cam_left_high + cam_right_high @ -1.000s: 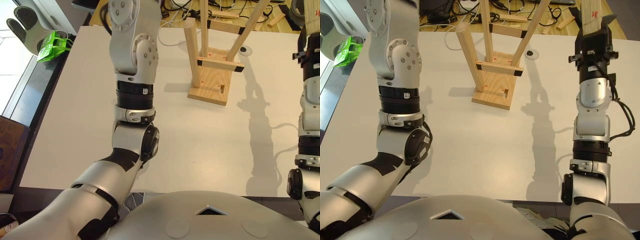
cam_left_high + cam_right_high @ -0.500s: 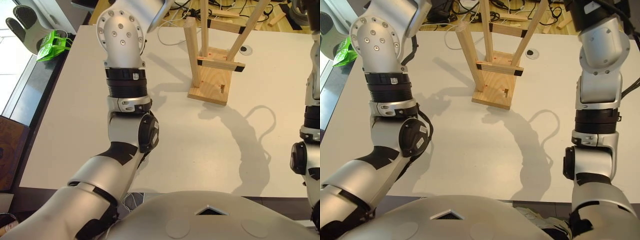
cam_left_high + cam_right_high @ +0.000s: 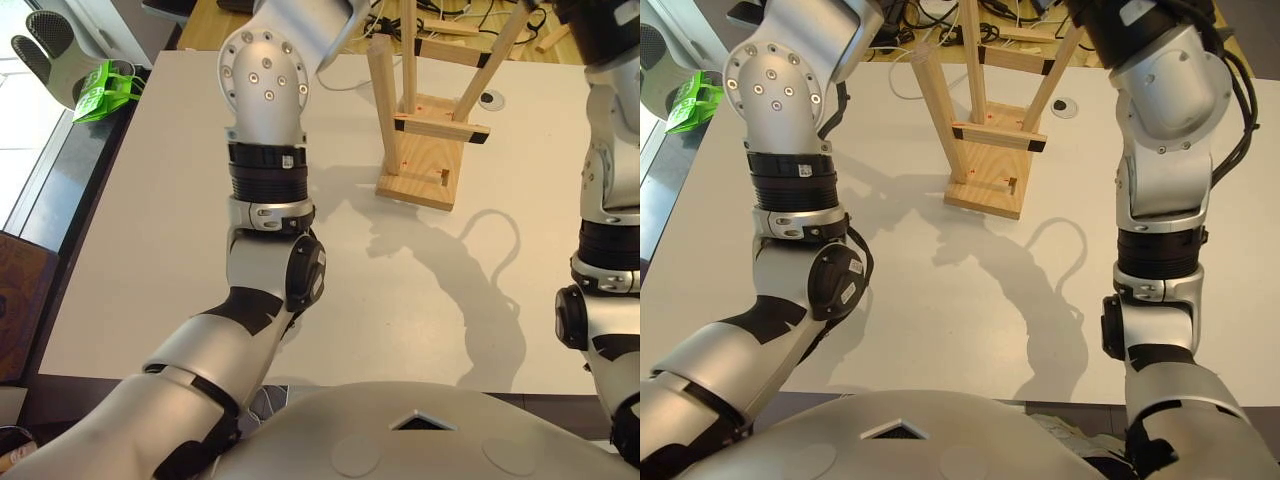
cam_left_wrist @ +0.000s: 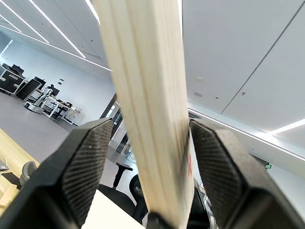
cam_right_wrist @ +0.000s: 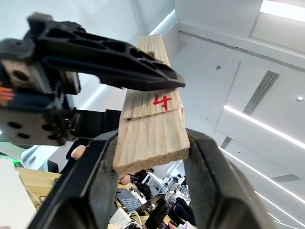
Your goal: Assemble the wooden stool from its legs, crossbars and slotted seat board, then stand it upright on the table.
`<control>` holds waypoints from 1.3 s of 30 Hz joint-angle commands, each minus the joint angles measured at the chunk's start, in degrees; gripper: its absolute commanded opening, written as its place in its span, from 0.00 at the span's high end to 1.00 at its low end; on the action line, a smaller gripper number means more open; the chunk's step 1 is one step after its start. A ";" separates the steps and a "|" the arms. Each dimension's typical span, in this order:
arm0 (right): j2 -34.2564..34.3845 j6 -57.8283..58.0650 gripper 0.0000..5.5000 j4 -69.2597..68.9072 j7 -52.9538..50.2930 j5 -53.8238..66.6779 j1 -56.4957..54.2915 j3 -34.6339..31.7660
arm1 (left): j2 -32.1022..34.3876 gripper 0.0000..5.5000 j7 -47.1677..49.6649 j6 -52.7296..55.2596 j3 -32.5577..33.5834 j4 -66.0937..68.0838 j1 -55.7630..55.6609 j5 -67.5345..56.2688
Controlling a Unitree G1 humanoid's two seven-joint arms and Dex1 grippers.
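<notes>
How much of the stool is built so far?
Most of it. Done: the seat board lies flat on the table with three legs standing up from it, joined by crossbars. In hand: the right gripper and left gripper both clamp a wooden piece marked 4. Left: fit that piece, probably the last leg, then turn the stool upright.

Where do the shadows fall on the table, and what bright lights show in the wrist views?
Left eye view: dark looping shadows cross the white table in front of the seat board. Left wrist view: bright ceiling strip behind the held wooden bar. Right wrist view: glowing ceiling panel above the held wooden piece.
</notes>
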 commanded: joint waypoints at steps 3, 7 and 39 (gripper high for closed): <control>1.11 1.59 0.66 -0.99 1.30 0.91 1.86 0.16 | -0.27 0.57 -0.73 0.92 1.92 -1.32 -0.27 -3.92; 1.31 1.87 0.66 -0.79 1.32 0.65 2.05 -0.15 | -0.15 0.68 -1.33 2.15 1.82 -1.59 -0.12 -5.56; -11.08 60.09 0.27 4.35 17.08 49.63 -19.03 -20.29 | 31.47 0.81 -36.34 0.22 -11.23 11.34 -7.69 14.25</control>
